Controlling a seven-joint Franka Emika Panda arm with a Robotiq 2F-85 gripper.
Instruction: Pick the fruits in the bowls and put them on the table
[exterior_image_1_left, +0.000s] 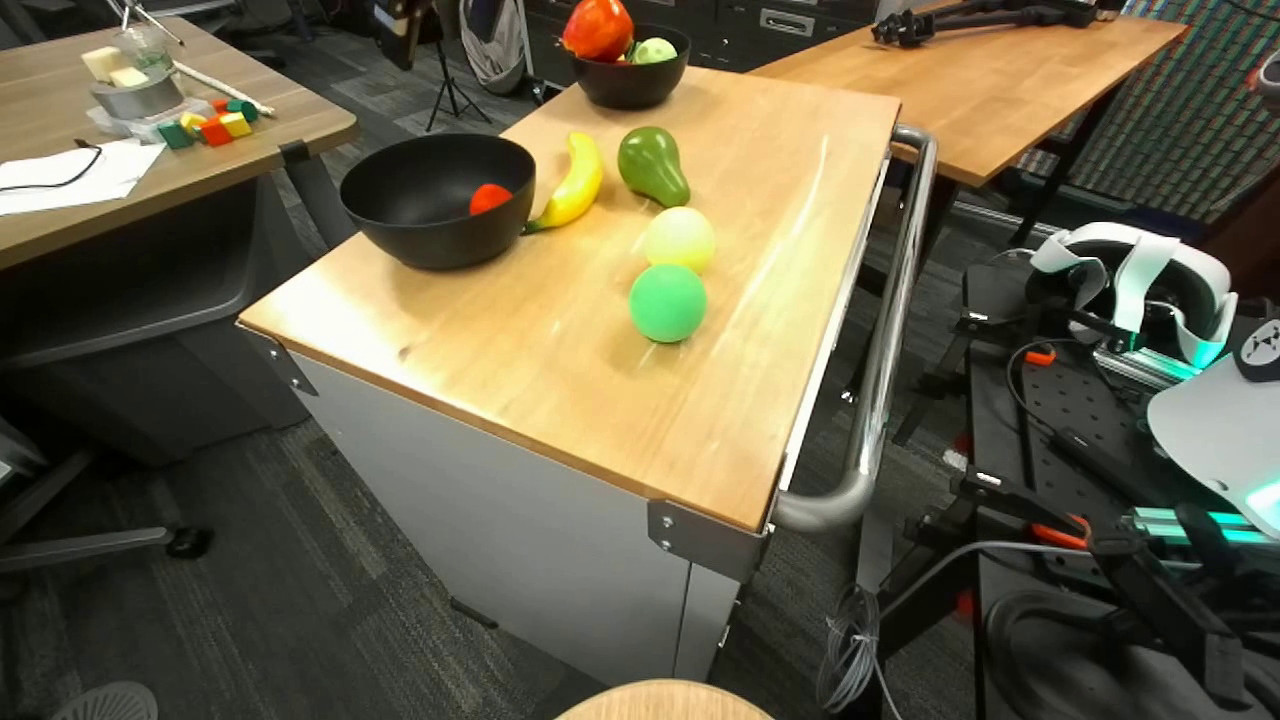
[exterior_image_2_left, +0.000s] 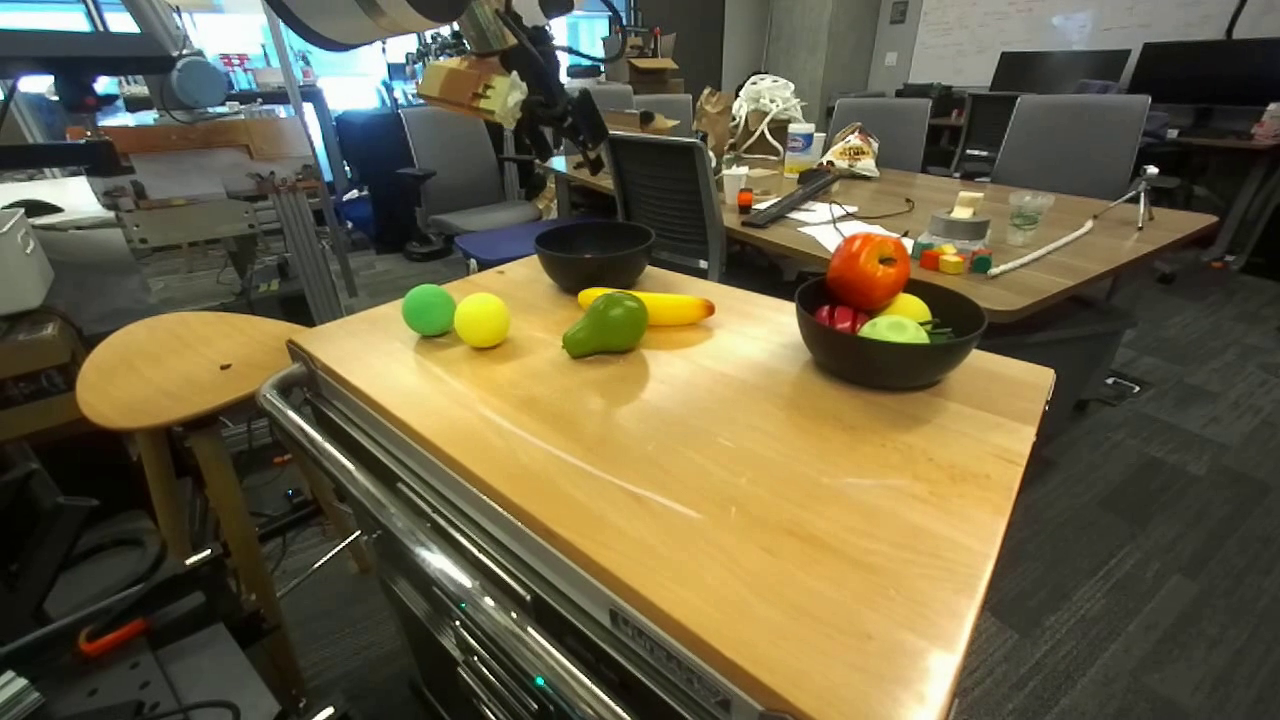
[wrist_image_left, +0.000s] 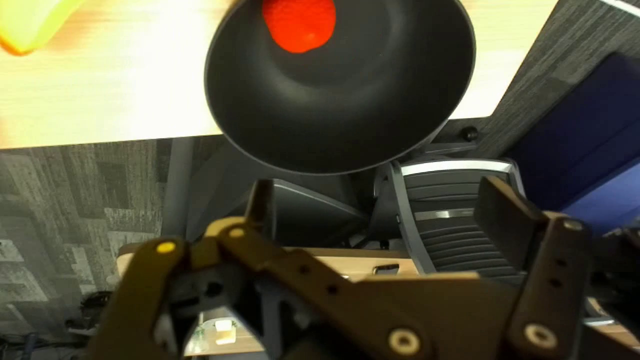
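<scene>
My gripper (wrist_image_left: 380, 207) stands open, its fingers wide apart with nothing between them. In an exterior view the gripper (exterior_image_2_left: 570, 140) hangs high over a black bowl (exterior_image_2_left: 595, 258). Inside that bowl lies a red fruit (wrist_image_left: 300, 22), which also shows in an exterior view. A second black bowl (exterior_image_2_left: 890, 355) holds a large red-orange fruit (exterior_image_2_left: 868, 272), a pale green one (exterior_image_2_left: 895, 330), a yellow one (exterior_image_2_left: 908, 307) and a dark red one (exterior_image_2_left: 841, 318). On the table (exterior_image_1_left: 520, 350) lie a banana (exterior_image_1_left: 575, 185), a green pear-shaped fruit (exterior_image_1_left: 652, 165), a yellow ball (exterior_image_1_left: 680, 240) and a green ball (exterior_image_1_left: 668, 303).
A metal bar handle (exterior_image_1_left: 890, 340) runs along one long side of the table. A round stool (exterior_image_2_left: 180, 365) stands by one end. Close to the bowl with the single red fruit is a chair (exterior_image_2_left: 668, 200), and a cluttered desk (exterior_image_2_left: 1080, 265) lies behind.
</scene>
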